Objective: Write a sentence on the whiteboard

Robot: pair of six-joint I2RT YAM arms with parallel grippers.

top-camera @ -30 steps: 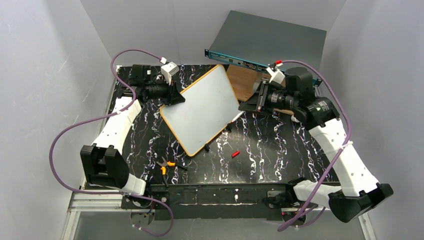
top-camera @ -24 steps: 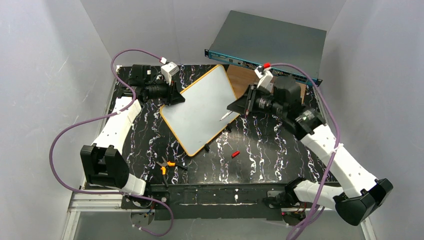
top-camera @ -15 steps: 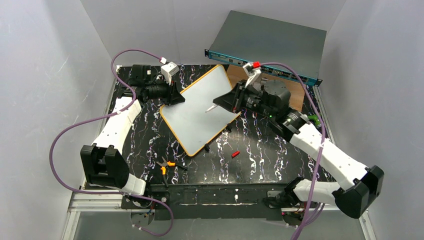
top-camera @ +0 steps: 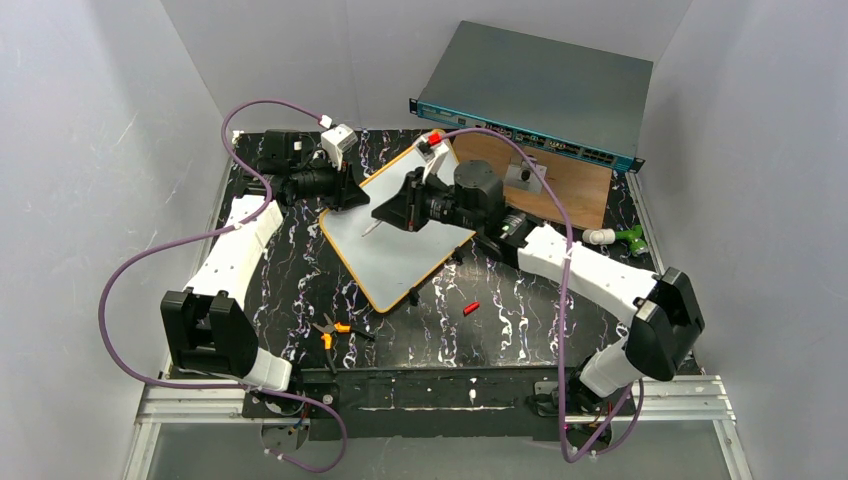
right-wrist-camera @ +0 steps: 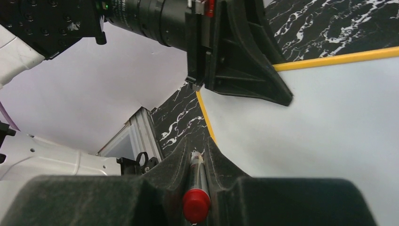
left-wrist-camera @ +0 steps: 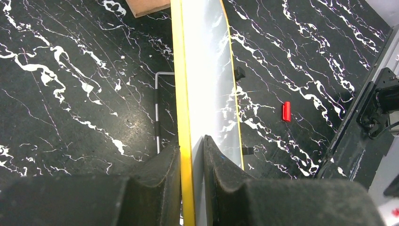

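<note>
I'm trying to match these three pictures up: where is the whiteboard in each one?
Top external: the whiteboard sits near the picture's centre.
Left wrist: seen edge-on, a bright strip running up the middle.
Right wrist: its white face fills the right half, beyond the marker in the right claw.
Shared landmark: the left claw clamped on its orange rim.

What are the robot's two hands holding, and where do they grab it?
The left gripper pinches the whiteboard by its orange rim. The right gripper clamps a marker around its barrel, red end sticking out behind.
</note>
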